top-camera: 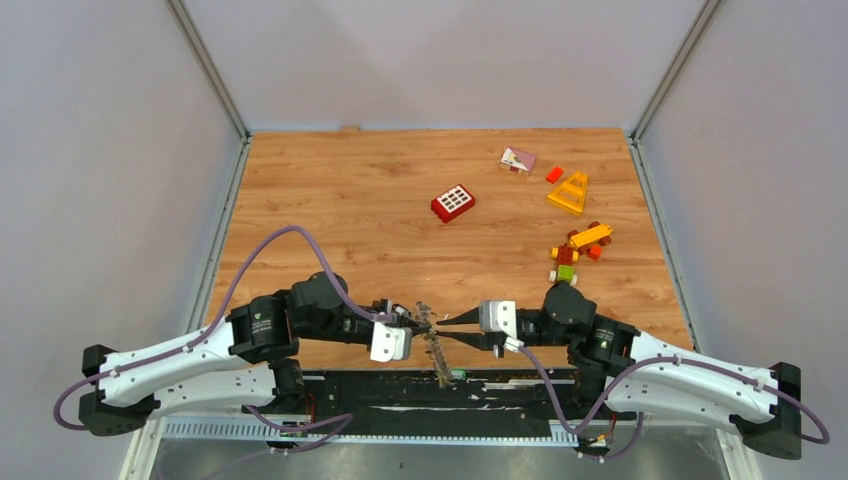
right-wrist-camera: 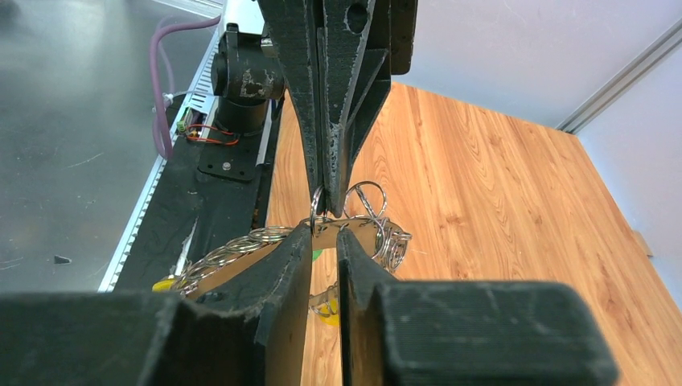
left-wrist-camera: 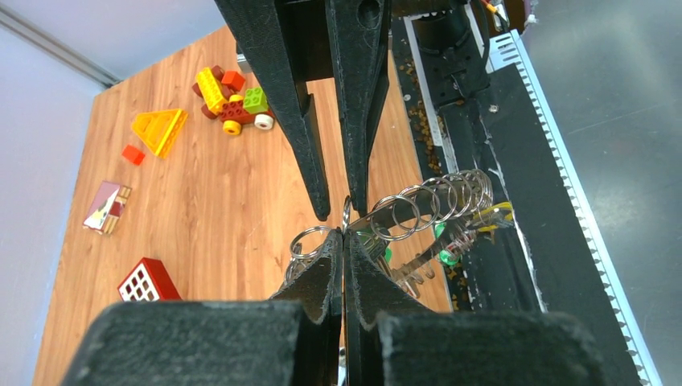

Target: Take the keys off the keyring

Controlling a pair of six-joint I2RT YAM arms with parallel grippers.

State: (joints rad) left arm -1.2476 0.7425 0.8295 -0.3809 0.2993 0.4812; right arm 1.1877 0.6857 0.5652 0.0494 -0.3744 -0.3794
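Note:
The keyring [top-camera: 436, 348] hangs edge-on between both grippers, above the table's near edge. In the left wrist view it is a grey metal band [left-wrist-camera: 392, 212] strung with small split rings, and the keys [left-wrist-camera: 418, 265] dangle below it, some with green or yellow heads. My left gripper [top-camera: 428, 322] is shut, its tips [left-wrist-camera: 344, 236] pinching a thin ring at the band's end. My right gripper [top-camera: 443, 328] faces it, open by a narrow gap. Its tips [right-wrist-camera: 325, 232] straddle the band [right-wrist-camera: 358, 229] where the left fingers [right-wrist-camera: 326, 173] come down.
On the far wooden table lie a red brick [top-camera: 453, 203], a yellow triangle piece [top-camera: 569, 192], a small toy car [top-camera: 577, 250], a pink block [top-camera: 517, 161] and a tiny red brick [top-camera: 554, 174]. A black base strip [top-camera: 380, 385] runs under the grippers. Grey walls enclose three sides.

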